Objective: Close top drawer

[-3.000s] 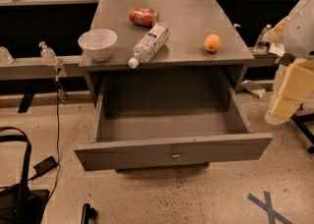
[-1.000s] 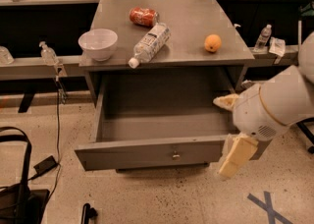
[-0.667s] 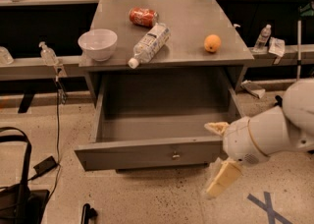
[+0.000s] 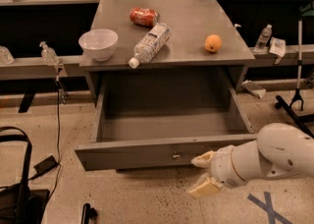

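The top drawer (image 4: 147, 154) of the grey cabinet is pulled far out, and its inside looks empty. Its plain flat front faces me, with a small round knob (image 4: 175, 156) at the centre. No lower drawers show. My gripper (image 4: 198, 174) is low in front of the drawer front, just right of and slightly below the knob, on the end of my white arm (image 4: 274, 156) that comes in from the right. Its two tan fingers (image 4: 203, 159) stand apart with nothing between them. The upper finger is close to the drawer front; I cannot tell if it touches.
On the cabinet top (image 4: 186, 46) stand a white bowl (image 4: 98, 43), a red can (image 4: 143, 16), a lying plastic bottle (image 4: 148, 43) and an orange (image 4: 212, 42). A black bag (image 4: 17, 198) and a cable lie on the floor at left. A blue tape cross (image 4: 267, 206) marks the floor at right.
My arm has swung from the right side of the cabinet down and left, bringing the gripper in front of the drawer front near the knob. The drawer stands as far open as before.
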Controlling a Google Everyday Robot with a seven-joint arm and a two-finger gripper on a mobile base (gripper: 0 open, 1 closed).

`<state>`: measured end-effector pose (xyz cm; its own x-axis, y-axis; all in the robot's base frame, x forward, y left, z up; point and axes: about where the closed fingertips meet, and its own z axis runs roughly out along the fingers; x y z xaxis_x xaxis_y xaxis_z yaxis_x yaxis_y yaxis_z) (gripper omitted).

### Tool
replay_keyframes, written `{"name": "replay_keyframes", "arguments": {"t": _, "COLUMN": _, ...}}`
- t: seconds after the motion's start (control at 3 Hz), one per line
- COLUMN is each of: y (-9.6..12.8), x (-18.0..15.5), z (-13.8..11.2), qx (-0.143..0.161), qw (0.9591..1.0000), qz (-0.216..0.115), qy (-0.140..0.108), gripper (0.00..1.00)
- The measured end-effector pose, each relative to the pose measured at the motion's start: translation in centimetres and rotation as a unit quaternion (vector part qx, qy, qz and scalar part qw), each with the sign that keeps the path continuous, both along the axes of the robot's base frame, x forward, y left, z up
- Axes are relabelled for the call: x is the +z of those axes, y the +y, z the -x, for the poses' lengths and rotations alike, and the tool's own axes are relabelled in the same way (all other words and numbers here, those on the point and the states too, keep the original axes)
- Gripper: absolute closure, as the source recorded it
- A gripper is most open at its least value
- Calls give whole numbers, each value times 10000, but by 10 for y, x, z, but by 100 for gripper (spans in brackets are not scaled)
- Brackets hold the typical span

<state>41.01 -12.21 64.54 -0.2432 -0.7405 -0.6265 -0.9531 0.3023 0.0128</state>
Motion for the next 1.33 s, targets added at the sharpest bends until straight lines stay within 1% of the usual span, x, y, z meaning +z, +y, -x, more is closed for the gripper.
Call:
{"name": "replay_keyframes", "arguments": {"t": 0.33, "y": -10, "x": -32, "z": -9, "qx": -201, "qw": 9998, "qz": 55, "qy": -58, "gripper": 51}}
{"name": "replay_keyframes", "arguments": {"t": 0.67, "y": -26, "x": -56, "z": -27, "qx": -439, "qw": 9986, "qz": 249, "qy": -164, "gripper": 64}}
{"name": "replay_keyframes", "arguments": {"t": 1.0, "y": -46, "x": -69, "z": -46, "qx": -742, "qw": 9950, "qz": 580, "qy": -320, "gripper": 84}}
{"name": "replay_keyframes", "arguments": {"t": 1.33, "y": -60, "x": -69, "z": -83, "qx": -1066, "qw": 9882, "qz": 869, "qy": -669, "gripper": 100}}
